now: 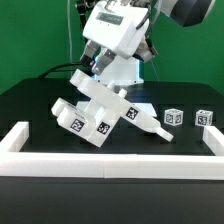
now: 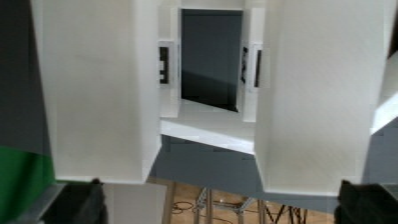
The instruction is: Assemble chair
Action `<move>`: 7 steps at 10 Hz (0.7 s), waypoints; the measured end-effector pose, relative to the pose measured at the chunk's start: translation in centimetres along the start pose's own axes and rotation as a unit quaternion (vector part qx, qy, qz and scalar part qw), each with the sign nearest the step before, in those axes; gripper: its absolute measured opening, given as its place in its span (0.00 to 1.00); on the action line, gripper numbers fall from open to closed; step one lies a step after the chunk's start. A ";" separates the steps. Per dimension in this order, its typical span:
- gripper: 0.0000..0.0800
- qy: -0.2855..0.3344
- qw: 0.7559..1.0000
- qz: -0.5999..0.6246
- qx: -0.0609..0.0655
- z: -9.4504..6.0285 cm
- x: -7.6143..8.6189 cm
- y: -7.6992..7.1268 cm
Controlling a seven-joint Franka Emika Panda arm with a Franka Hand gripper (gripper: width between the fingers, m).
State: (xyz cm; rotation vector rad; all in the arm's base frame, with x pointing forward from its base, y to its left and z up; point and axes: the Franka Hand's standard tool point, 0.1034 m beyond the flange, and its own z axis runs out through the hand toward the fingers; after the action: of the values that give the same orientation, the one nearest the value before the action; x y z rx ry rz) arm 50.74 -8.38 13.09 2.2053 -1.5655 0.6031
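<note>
The chair (image 1: 97,112) is a cluster of joined matte white blocks with black-and-white tags, lying tilted on the black table at the centre of the exterior view. One leg (image 1: 158,127) sticks out toward the exterior view's right. My gripper (image 1: 100,72) hangs right over the chair's upper end. In the wrist view two tall white bars (image 2: 98,95) (image 2: 317,85) fill the picture, with a dark gap between them. My gripper (image 2: 219,205) is open, its dark fingertips (image 2: 75,203) wide apart at the corners. I cannot tell whether they touch the chair.
Two small white tagged cubes (image 1: 173,117) (image 1: 204,118) sit on the table at the exterior view's right. Long white border rails run along the front (image 1: 110,162), left (image 1: 14,136) and right (image 1: 215,140). A green backdrop stands behind.
</note>
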 end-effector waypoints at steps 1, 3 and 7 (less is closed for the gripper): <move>0.81 0.005 1.000 -0.001 0.001 0.4 0.2 0.1; 0.81 0.010 1.000 0.001 0.002 0.7 0.7 0.2; 0.81 0.024 1.000 0.005 0.008 1.9 1.7 0.4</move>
State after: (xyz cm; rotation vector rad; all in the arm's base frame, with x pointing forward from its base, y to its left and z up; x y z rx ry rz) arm 51.10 -10.90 12.41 2.1784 -1.5535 0.6696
